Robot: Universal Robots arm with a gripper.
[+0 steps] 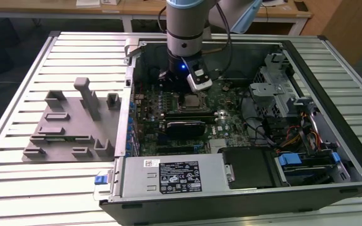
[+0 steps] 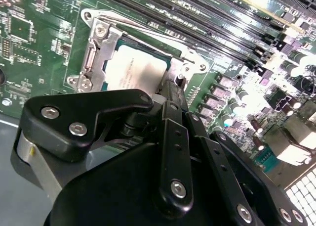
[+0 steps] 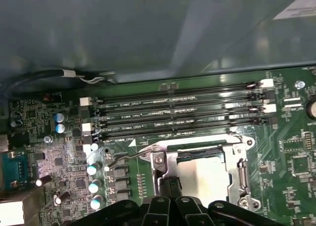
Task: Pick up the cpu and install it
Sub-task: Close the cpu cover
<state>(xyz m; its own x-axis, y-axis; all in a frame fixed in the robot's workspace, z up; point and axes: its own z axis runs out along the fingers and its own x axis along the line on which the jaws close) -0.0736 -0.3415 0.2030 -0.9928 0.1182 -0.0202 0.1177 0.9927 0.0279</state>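
Inside the open PC case point(image 1: 231, 207) on the slatted table point(image 1: 30, 188): the arm point(image 1: 184, 33) drops in from above, wrist right over the motherboard point(image 1: 231, 125). Blue light point(image 1: 182, 66) is lit on the wrist, with a white camera unit point(image 1: 199, 79) hanging beside it.

The gripper point(image 3: 170, 182) sits low at the socket. Fingers are pressed together with nothing pinched between them. The tips sit at one edge of the cpu point(image 2: 136, 67); can't tell whether they touch it or hang just above.

The cpu lies flat in the socket, silvery top up, squared inside the metal frame point(image 2: 96, 53) that rims it. In the exterior view it's near the middle of the board, just beside the dark gripper body. A thin wire lever point(image 3: 123, 160) runs off one corner of the frame; can't tell if it's latched.

Four long memory slots point(image 3: 177, 119) run parallel just beside the socket, with white tabs at their ends. A row of round capacitors point(image 3: 94, 187) stands near the socket, on the lever's side. Black gripper linkages with silver screw heads take up the foreground in both wrist views.

Outside the case, on the exterior view's left, the grey holder tray point(image 1: 68, 120) lies on the table, well apart from the gripper. The silver power supply point(image 1: 137, 179) sits in the case corner nearest the exterior camera, label up.
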